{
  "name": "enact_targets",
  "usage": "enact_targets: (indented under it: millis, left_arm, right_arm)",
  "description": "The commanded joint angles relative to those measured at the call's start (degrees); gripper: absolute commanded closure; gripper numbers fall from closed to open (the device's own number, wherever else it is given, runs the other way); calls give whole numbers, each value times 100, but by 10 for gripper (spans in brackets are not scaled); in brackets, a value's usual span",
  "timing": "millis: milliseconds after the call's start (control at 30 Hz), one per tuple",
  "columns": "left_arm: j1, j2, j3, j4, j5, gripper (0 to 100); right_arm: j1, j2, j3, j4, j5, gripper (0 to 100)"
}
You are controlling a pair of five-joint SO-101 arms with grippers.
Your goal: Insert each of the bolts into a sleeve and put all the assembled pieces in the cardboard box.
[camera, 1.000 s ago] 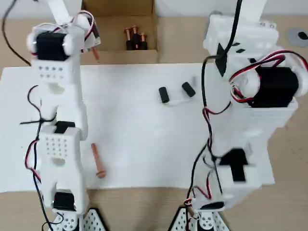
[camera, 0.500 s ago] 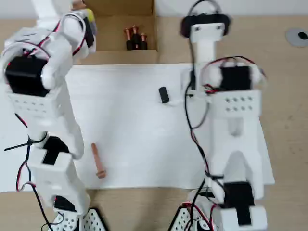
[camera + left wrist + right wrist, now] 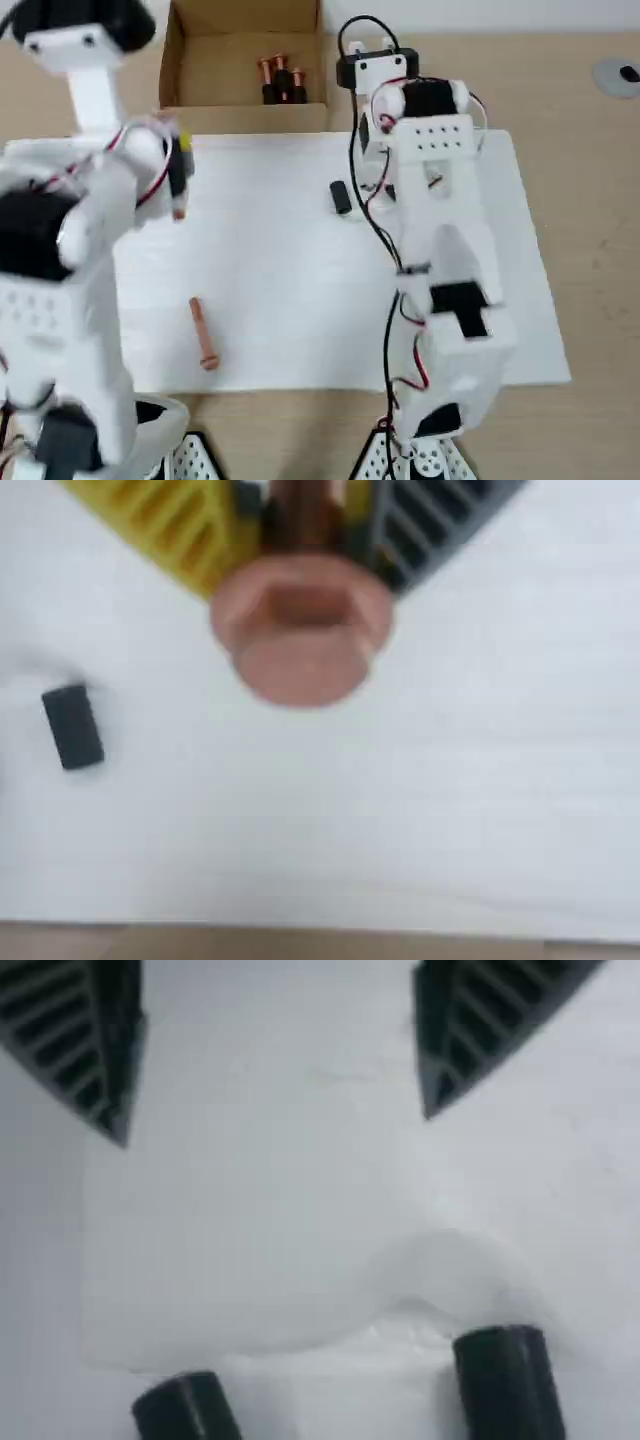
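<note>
Bolt in grip: a copper held bolt (image 3: 300,630) is clamped between my left fingers (image 3: 178,180), one yellow and one black. Its flanged head sticks out past the fingertips.
Left fingers, place: I hold them above the far-left part of the white sheet (image 3: 300,280), a little nearer than the cardboard box and off its left corner. The bolt is clear of the sheet.
Loose bolt: a second copper loose bolt (image 3: 203,335) lies flat on the near-left part of the sheet. Its head is toward the near edge and its shank points far. It is well apart from both of my sets of fingers.
Cardboard box: the open cardboard box (image 3: 245,118) stands on the tan worktop (image 3: 590,220), just beyond the far edge of the sheet.
Assembled pieces: a small cluster of assembled pieces (image 3: 280,82), copper bolts in black sleeves, lies together inside the box, close to its near wall.
Black sleeve: one black sleeve (image 3: 341,197) lies on the sheet, far and right of centre, just left of my right arm.
Right fingers: my right fingers (image 3: 275,1110) are spread wide and grip nothing, with bare sheet between them.
Sleeves by the right fingers: my right wrist view shows two black sleeves (image 3: 505,1385) on the sheet, apart from each other and touching neither finger. I cannot tell which of them is the one seen from above.
</note>
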Motion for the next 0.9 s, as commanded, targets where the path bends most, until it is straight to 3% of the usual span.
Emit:
enact_targets:
  millis: [0,300,867]
  left_arm:
    - [18,-716,404,9,-62,995]
    - [18,-1499,1081,9,-70,995]
    - [18,-1991,1345,9,-79,995]
  right_arm:
    - [-277,479,-971,237,44,771]
    - [-1367,1095,-1420,237,-554,771]
    - [-927,2352,-1420,0,-273,771]
